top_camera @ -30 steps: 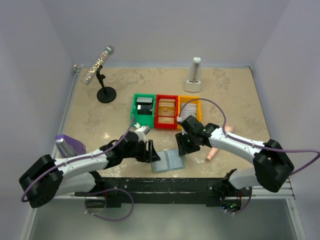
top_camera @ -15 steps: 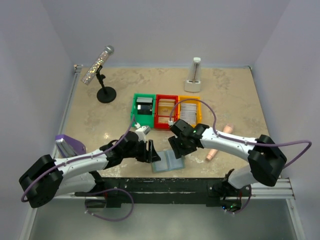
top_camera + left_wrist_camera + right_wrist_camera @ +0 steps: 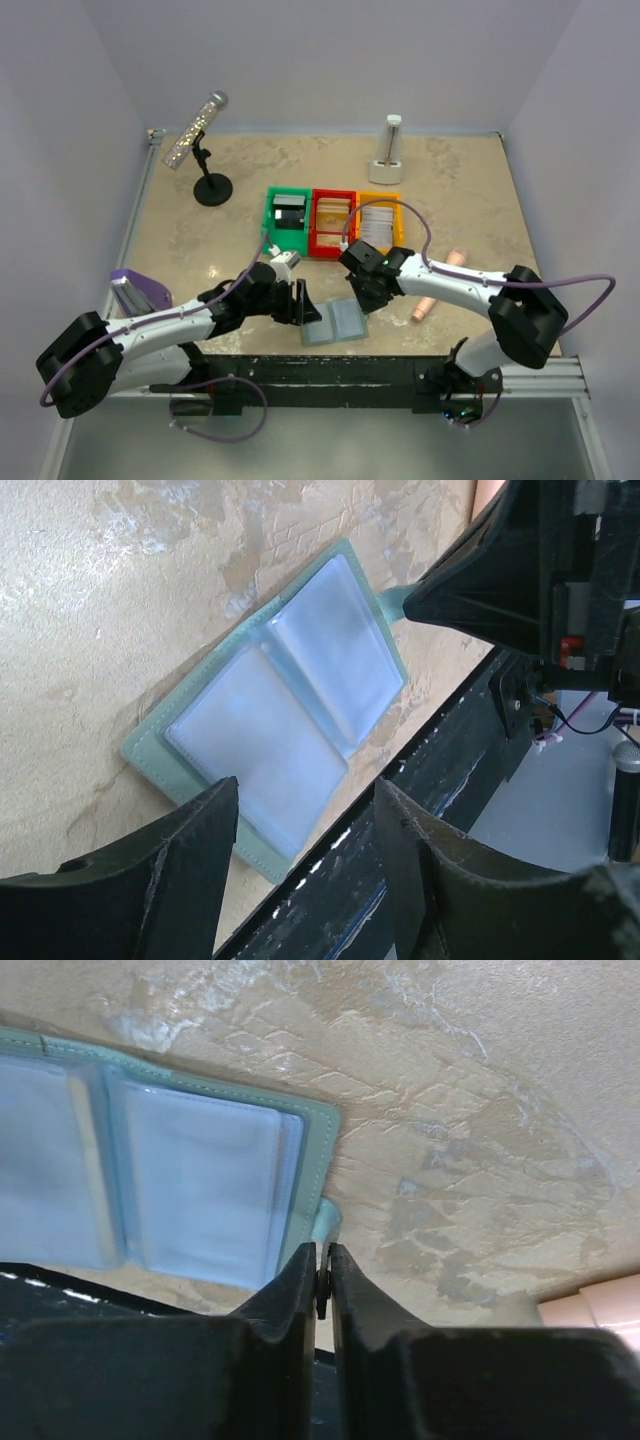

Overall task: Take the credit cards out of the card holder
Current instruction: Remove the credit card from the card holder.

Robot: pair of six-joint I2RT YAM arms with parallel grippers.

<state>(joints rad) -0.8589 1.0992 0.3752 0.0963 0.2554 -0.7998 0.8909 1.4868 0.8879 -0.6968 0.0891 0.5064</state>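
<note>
Left hand (image 3: 305,805) is held spread above the left end of the card holder (image 3: 290,695), which lies open on the bench (image 3: 190,240) at its near edge. Right hand (image 3: 322,1260) is pressed together on the holder's small tab (image 3: 330,1222). That pinch should be held firm so the holder is pinned while the pockets (image 3: 335,645) are entered from the left; whether credit cards are inside cannot be told.
</note>
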